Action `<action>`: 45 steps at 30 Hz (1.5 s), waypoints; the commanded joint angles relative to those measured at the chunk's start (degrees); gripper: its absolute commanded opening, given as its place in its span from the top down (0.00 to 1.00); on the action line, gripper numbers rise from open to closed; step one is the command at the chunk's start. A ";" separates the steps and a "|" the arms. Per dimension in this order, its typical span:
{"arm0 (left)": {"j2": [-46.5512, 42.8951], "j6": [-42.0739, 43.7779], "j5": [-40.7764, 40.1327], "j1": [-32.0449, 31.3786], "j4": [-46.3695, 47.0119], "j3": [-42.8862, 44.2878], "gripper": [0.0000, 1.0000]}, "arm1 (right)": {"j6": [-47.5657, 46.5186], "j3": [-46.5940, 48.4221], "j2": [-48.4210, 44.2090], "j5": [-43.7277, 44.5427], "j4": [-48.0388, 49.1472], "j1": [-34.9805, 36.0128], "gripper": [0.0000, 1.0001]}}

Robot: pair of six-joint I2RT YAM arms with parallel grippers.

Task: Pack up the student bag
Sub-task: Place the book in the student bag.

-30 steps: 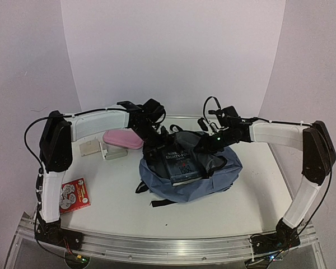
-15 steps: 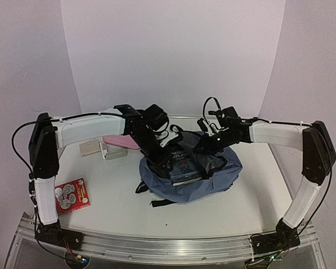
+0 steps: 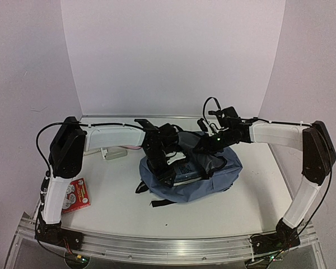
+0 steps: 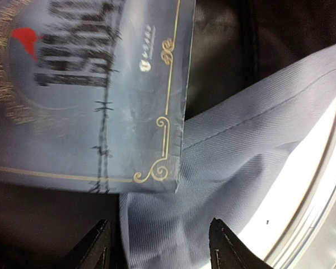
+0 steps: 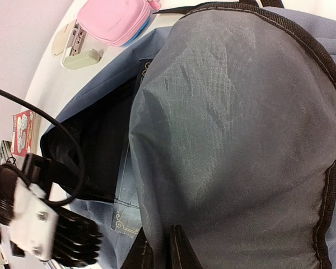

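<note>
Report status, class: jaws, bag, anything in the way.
Left jaws open, just off book corner. Right jaws shut on bag flap, holding it open. Book lies in bag mouth, part under flap. No other blocker seen.

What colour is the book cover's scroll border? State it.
Gold: thin lines with corner scrolls on the grey-blue book; clearest in the left wrist view.

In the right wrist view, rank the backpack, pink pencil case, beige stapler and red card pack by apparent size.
Largest: student bag.
Then: pink pencil case.
Last: beige stapler and red card pack, too alike to rank.
</note>
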 commanded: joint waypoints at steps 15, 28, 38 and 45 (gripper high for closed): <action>-9.51 -1.23 0.62 -6.48 -13.09 7.92 1.00 | -1.71 0.49 2.17 2.61 1.40 0.15 0.91; -20.18 -9.89 -3.80 -6.35 -5.55 -2.53 0.97 | -3.62 1.03 4.50 8.67 1.48 -0.65 0.95; -26.31 -43.68 -14.91 5.93 -2.26 -10.96 0.12 | -3.74 0.66 4.58 14.76 1.75 -4.86 0.98; -42.28 -70.40 -23.95 12.14 -0.42 -29.61 0.00 | -4.26 -0.20 4.88 14.78 2.18 -7.46 0.82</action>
